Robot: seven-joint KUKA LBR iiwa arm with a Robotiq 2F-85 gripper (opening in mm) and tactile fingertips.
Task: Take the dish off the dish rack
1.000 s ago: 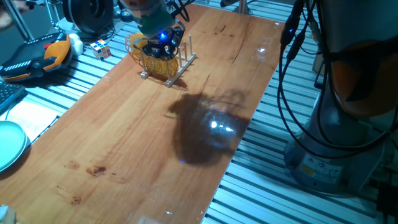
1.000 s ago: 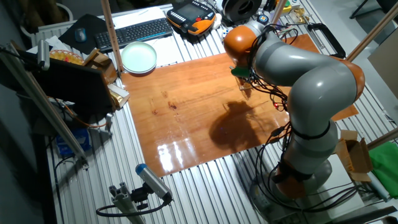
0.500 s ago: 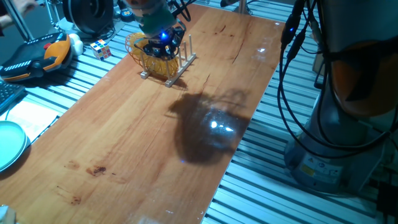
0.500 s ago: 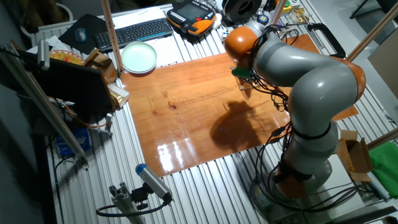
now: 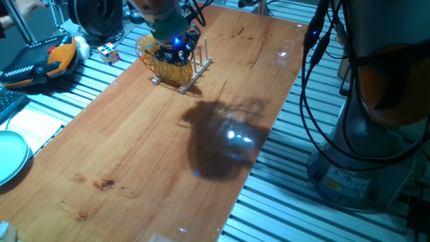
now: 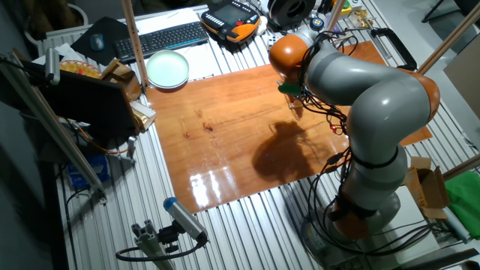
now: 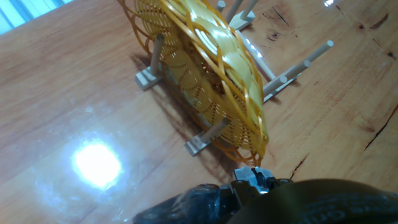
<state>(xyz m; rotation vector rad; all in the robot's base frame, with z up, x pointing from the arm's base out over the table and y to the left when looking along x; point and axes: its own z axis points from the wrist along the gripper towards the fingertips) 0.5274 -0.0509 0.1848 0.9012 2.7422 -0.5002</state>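
The yellow wicker dish (image 5: 163, 59) stands on edge between the pegs of the small wooden dish rack (image 5: 196, 70) at the far left end of the wooden table. My gripper (image 5: 173, 46) is down on top of the dish. In the hand view the dish (image 7: 211, 68) fills the upper middle. Its rim runs down to my gripper (image 7: 254, 177) at the bottom edge, where a metal fingertip meets it. The rack's base rail (image 7: 146, 78) and pegs show around the dish. In the other fixed view my arm (image 6: 360, 82) hides both dish and rack.
A Rubik's cube (image 5: 109, 52) and an orange-black teach pendant (image 5: 40, 60) lie just left of the rack, off the table. A teal plate (image 5: 10, 154) sits at the left edge, and it also shows beside a keyboard (image 6: 161, 37) in the other fixed view. Cables (image 5: 316, 81) hang at the right.
The hand has shifted only very slightly over the rack. The dish still stands between the pegs.
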